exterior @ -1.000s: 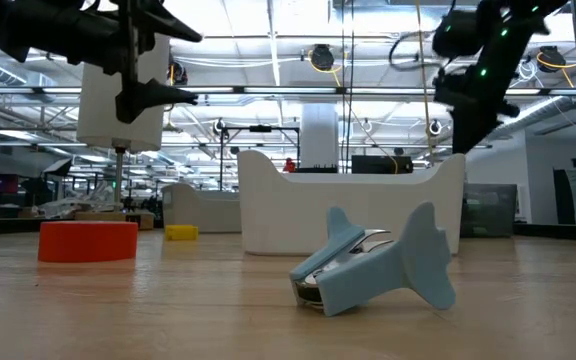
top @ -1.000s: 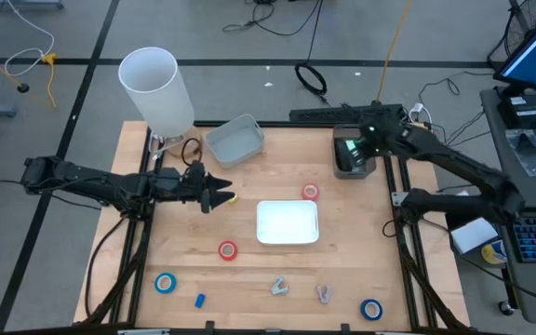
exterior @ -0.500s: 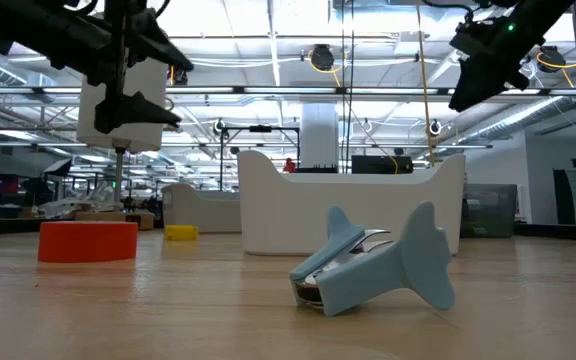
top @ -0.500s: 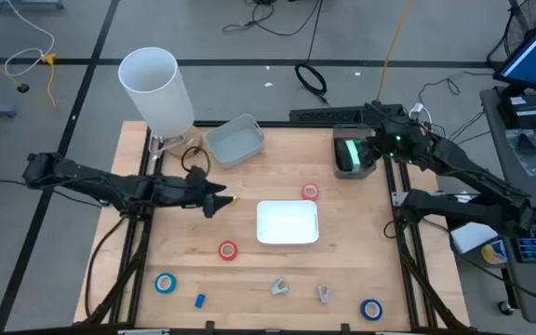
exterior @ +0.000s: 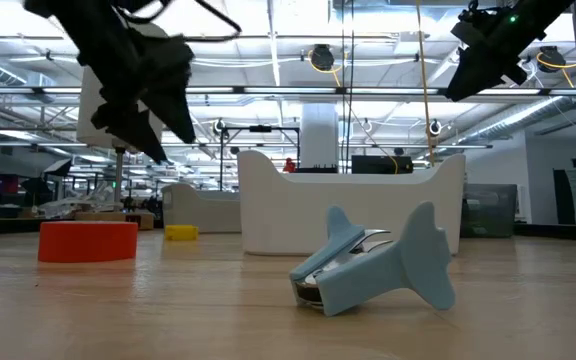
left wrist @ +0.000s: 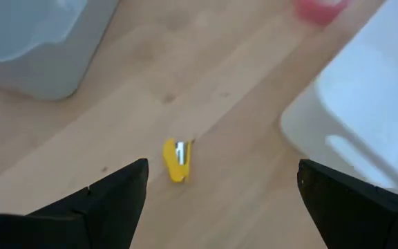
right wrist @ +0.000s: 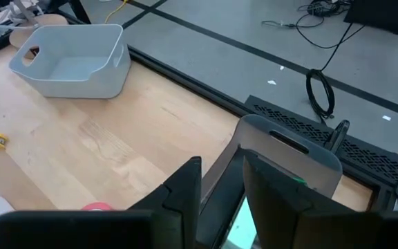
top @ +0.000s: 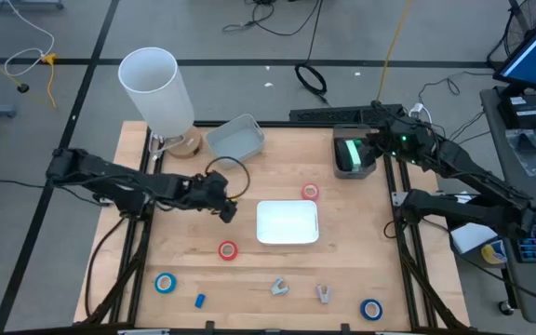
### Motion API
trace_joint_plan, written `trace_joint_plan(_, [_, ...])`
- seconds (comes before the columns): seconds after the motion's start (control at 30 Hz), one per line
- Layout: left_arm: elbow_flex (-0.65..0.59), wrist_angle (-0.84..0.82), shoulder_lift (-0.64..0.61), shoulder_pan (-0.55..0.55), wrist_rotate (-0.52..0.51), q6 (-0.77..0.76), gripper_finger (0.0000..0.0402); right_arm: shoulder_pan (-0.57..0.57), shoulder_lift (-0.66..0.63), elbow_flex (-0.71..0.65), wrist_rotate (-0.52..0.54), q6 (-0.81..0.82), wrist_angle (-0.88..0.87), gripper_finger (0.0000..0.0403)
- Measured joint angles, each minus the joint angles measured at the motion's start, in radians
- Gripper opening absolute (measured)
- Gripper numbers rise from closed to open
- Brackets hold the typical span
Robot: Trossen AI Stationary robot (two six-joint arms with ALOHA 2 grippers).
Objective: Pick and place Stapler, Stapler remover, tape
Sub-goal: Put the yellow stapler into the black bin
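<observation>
My left gripper (top: pixel 228 211) (left wrist: pixel 222 166) is open and points down over the table just left of the white tray (top: pixel 287 223). A small yellow stapler (left wrist: pixel 177 160) lies flat on the wood below, between its fingers and untouched. My right gripper (top: pixel 380 141) (right wrist: pixel 223 166) hangs open and empty above the dark grey bin (top: pixel 354 158), which holds a green thing (top: pixel 347 149). Red tape rolls (top: pixel 310 192) (top: pixel 227 249) and blue ones (top: pixel 165 283) (top: pixel 370 309) lie flat. Two stapler removers (top: pixel 279 287) (top: pixel 324 294) rest near the near edge.
A light grey bin (top: pixel 235 140) and a tall white cylinder (top: pixel 156 88) stand at the far left. A small blue bit (top: pixel 199 300) lies near the near edge. In the low view a stapler remover (exterior: pixel 368 265) lies in front of the tray (exterior: pixel 348 205).
My left gripper has moved lower and tipped from level to pointing down over the yellow stapler. My right gripper has risen higher above the dark grey bin and drawn toward the far right, then held still.
</observation>
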Motion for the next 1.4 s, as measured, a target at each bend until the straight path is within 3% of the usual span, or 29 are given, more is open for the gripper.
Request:
trace_joint_plan(0.27, [0.054,-0.007,0.128,0.052,0.127,-0.013,0.0365,0.0,0.0,0.0,0.0,-0.008,0.0,0.01])
trace_joint_plan(0.73, [0.054,-0.036,0.158,0.104,0.123,-0.006,0.0365,0.0,0.0,0.0,0.001,-0.022,0.0,0.01])
trace_joint_plan(1.4, [0.053,0.001,0.371,0.125,0.088,0.096,0.0365,0.0,0.001,0.0,0.002,-0.026,0.023,0.01])
